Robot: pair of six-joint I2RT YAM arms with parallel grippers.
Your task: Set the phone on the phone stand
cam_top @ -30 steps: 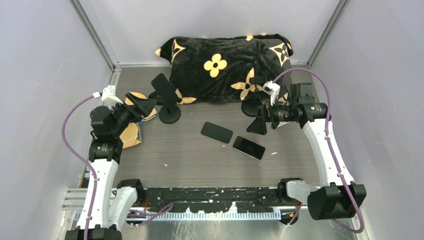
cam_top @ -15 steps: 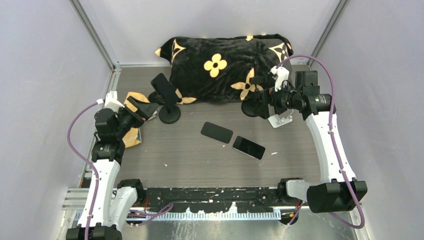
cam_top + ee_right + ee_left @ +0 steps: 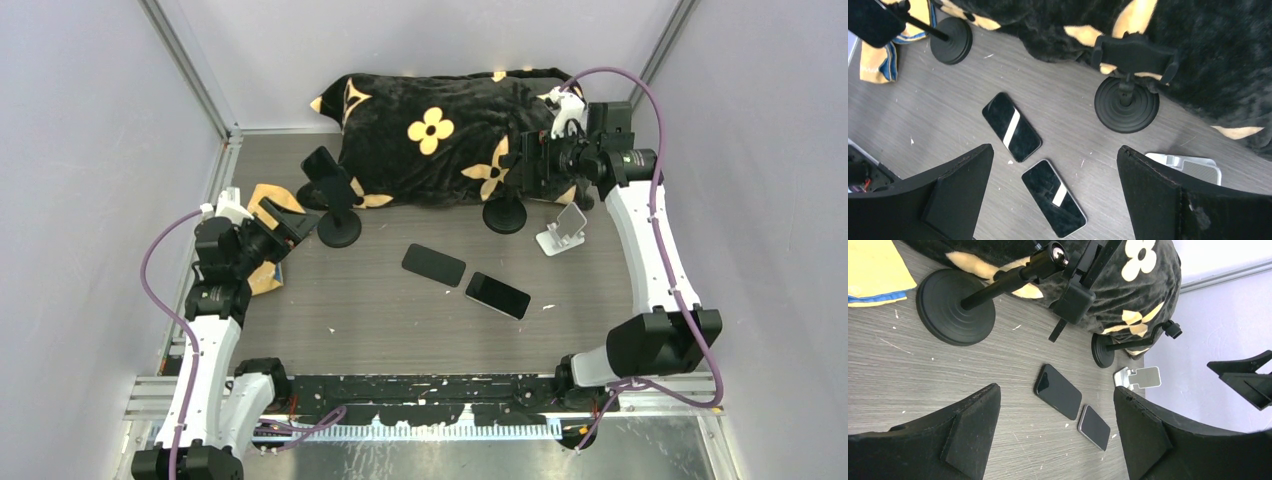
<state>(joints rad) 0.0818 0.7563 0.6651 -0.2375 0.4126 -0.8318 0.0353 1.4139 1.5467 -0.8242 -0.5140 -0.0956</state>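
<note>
Viewing from overhead, I take the folded silver metal phone stand as reference. Two dark flat phones lie on the grey wood-grain table, left of that stand and nearer the arm bases: the silver-edged phone closer to it, the all-black phone just beyond, corners nearly touching. A black round-based pole stand sits just left of the silver stand, against the black flower-patterned blanket. Behind the reference, the right gripper hovers with jaws wide, empty. Well left, I read the left gripper likewise spread, holding nothing.
</note>
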